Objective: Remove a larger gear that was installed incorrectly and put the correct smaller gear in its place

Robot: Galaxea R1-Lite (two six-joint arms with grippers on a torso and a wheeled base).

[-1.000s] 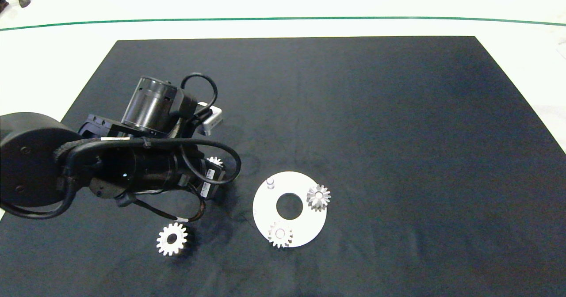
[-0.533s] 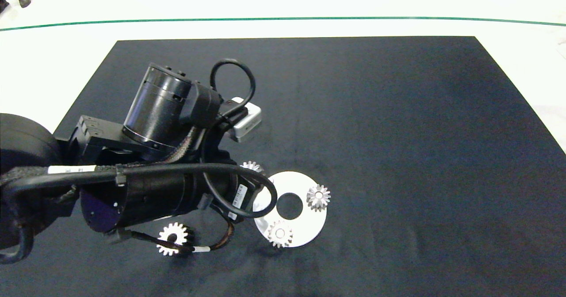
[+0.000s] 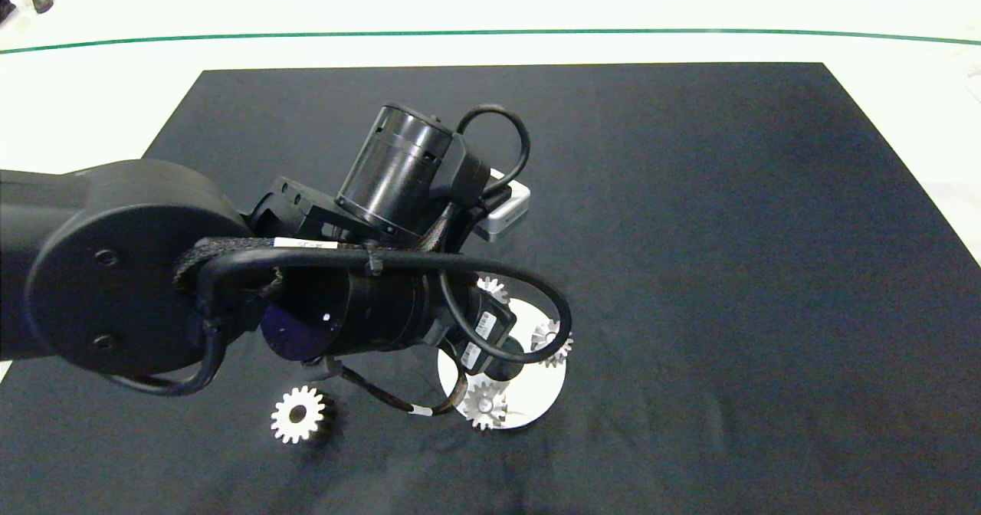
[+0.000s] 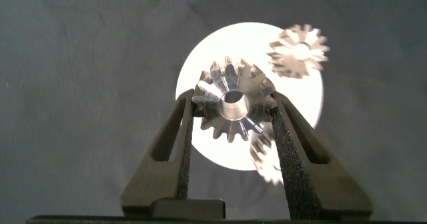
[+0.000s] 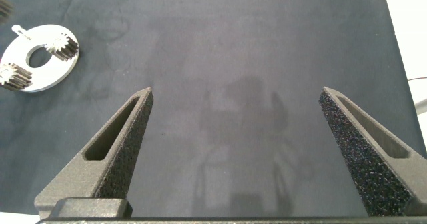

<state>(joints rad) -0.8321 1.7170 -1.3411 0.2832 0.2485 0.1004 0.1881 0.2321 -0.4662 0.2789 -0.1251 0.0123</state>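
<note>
I see a white surface [image 3: 690, 9] w/ black mat [image 3: 690, 231] on it. On mat: round plate [image 3: 536, 408]; larger gear [image 3: 296, 414] well apart, plate's left.

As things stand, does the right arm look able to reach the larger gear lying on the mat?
Probably not easily: the larger gear lies beyond the left arm, which stretches over the white disc, and the open right gripper is parked well away.

No text is legible; the small white labels [image 3: 477, 340] on the left arm are unreadable.
</note>
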